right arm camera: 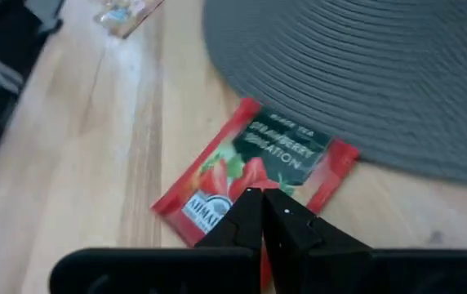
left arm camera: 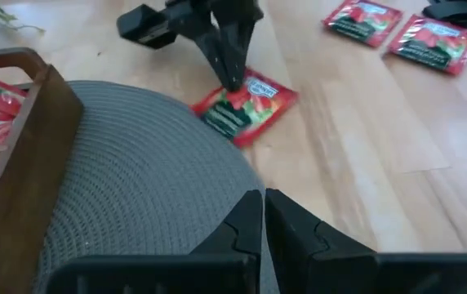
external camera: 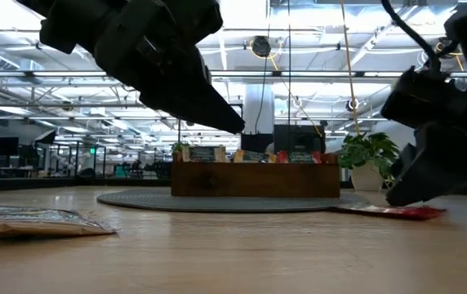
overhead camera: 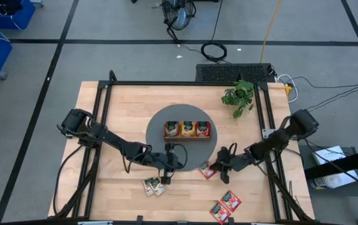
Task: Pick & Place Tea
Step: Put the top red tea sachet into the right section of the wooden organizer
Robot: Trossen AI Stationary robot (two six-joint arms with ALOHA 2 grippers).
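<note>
My right gripper [right arm camera: 263,214], jaws closed, tips on the red sachet [right arm camera: 254,171] at the mat's [right arm camera: 364,73] five o'clock; left gripper [left arm camera: 263,214] closed, empty.

Wooden table [overhead camera: 104,112]: round grey mat [overhead camera: 157,134], potted plant [overhead camera: 238,95], 5 loose tea sachets [overhead camera: 207,170].

The table [overhead camera: 122,106] is pale wood with a smooth, faintly shiny grain. The round mat [left arm camera: 135,188] is grey woven cloth, ribbed and matt. The tray [left arm camera: 42,139] is dark brown wood. The red tea sachet [right arm camera: 254,175] is glossy printed foil. The gripper fingers [right arm camera: 299,229] are matt black plastic.
</note>
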